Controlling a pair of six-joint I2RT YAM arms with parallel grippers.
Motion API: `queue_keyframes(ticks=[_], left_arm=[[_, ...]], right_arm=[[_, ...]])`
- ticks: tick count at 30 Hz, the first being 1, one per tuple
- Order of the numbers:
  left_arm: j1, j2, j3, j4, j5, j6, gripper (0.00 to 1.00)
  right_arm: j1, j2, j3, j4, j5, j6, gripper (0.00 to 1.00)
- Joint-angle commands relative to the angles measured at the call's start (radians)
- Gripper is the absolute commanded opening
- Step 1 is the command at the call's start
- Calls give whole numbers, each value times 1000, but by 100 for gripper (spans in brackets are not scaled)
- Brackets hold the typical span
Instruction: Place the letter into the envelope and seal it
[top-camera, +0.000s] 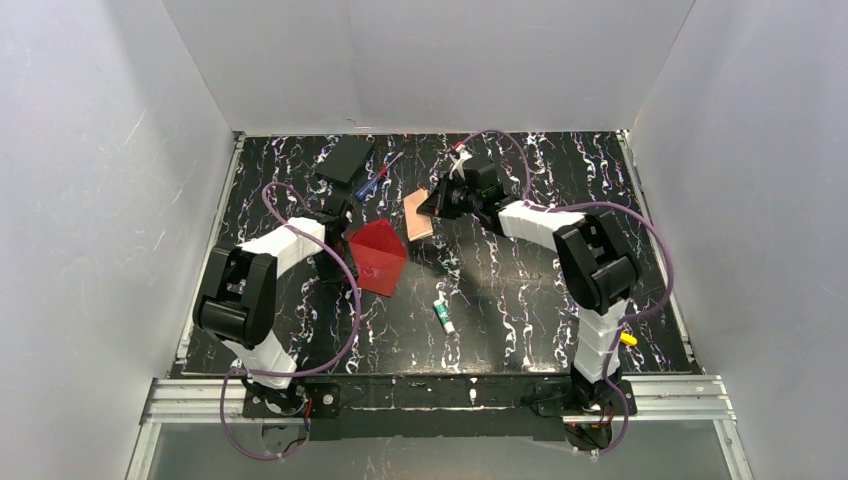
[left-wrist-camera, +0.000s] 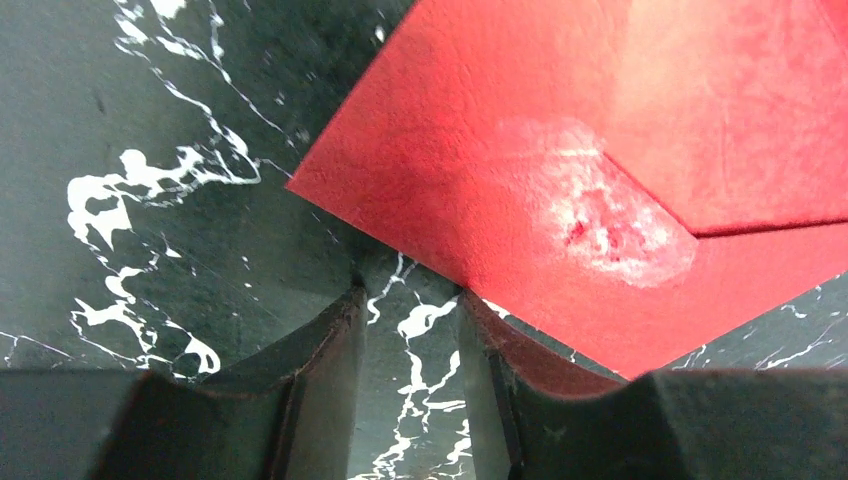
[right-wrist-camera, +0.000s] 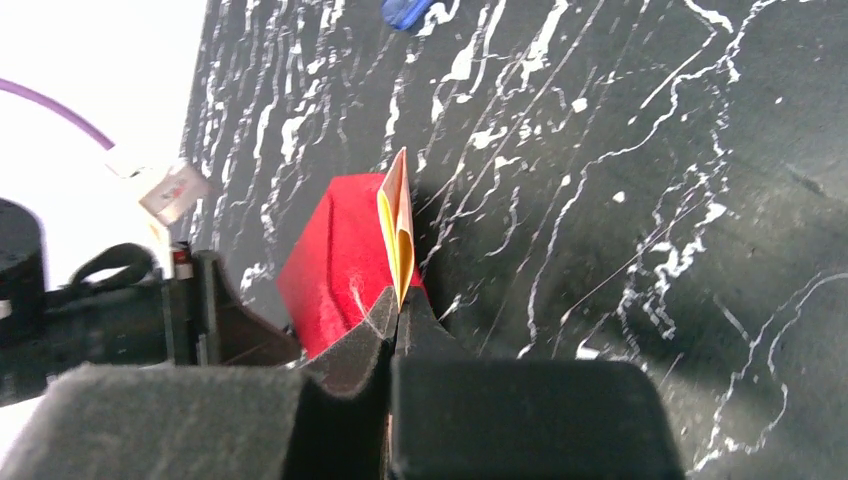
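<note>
The red envelope (top-camera: 378, 256) lies on the black marbled table, flap side up, with a whitish smear on the pocket near its left edge. My left gripper (top-camera: 338, 232) is low at the envelope's left edge, jaws open (left-wrist-camera: 410, 300) with bare table between them. Its right finger (left-wrist-camera: 500, 350) touches the envelope's edge. My right gripper (top-camera: 447, 200) is shut on the letter (top-camera: 418, 215), a pale folded sheet that looks peach here, and holds it in the air behind and right of the envelope. In the right wrist view the letter (right-wrist-camera: 398, 230) is edge-on between the closed tips (right-wrist-camera: 398, 308), with the envelope (right-wrist-camera: 335, 260) beyond it.
A flat black rectangular object (top-camera: 346, 158) lies at the back left, a blue and red screwdriver (top-camera: 375, 181) beside it. A green and white glue stick (top-camera: 443, 316) lies in front of the envelope. A small yellow item (top-camera: 628, 340) sits by the right arm's base. White walls enclose the table.
</note>
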Motion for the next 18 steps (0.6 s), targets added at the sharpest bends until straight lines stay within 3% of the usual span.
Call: queue_keyframes(ticks=[1, 4, 8, 12, 18], left_arm=[[66, 66, 29, 32, 5, -31, 36], [97, 107, 88, 53, 21, -31, 35], [118, 194, 211, 39, 72, 42, 34], [125, 296, 340, 2, 187, 110, 32], [146, 312, 392, -29, 261, 93, 33]], right_arm=[[-1, 68, 80, 151, 31, -18, 1], [1, 82, 112, 172, -12, -51, 1], [24, 28, 57, 319, -101, -103, 1], [64, -2, 73, 258, -47, -199, 1], [67, 107, 155, 149, -46, -144, 1]])
